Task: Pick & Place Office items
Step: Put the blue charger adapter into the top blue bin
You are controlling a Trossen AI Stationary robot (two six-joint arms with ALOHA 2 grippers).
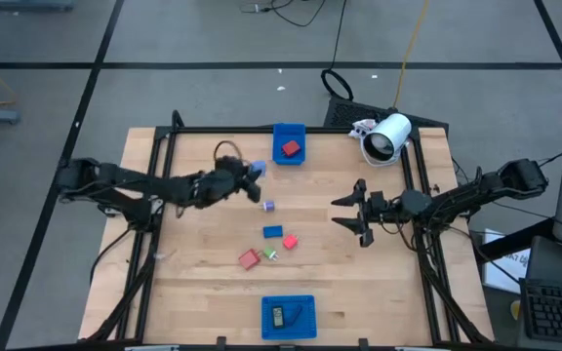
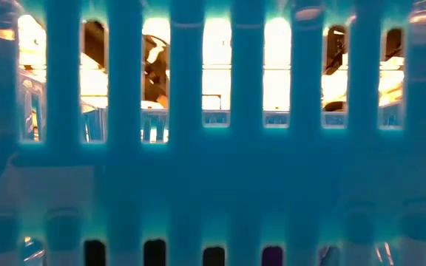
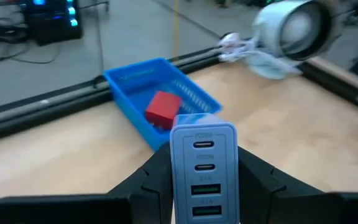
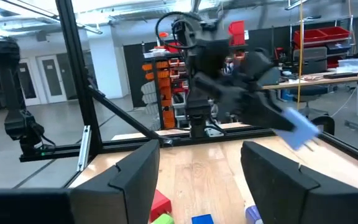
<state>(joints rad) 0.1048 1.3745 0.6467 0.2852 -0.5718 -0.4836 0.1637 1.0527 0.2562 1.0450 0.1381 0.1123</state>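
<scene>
Left end effector point(image 3: 204, 180) clamps the rigid, smooth charger point(image 3: 204, 171) across its flat sides; right end effector point(image 1: 359, 212) waits released.

The high view looks straight down on the whole surface point(image 1: 359, 253); the low view sits pressed against a blue tray wall point(image 2: 213, 170); both wrist views look across it, each showing a different red piece point(image 3: 163, 108)

Blue slotted tray wall point(image 2: 213, 177) fills view; bright room behind slots.
</scene>
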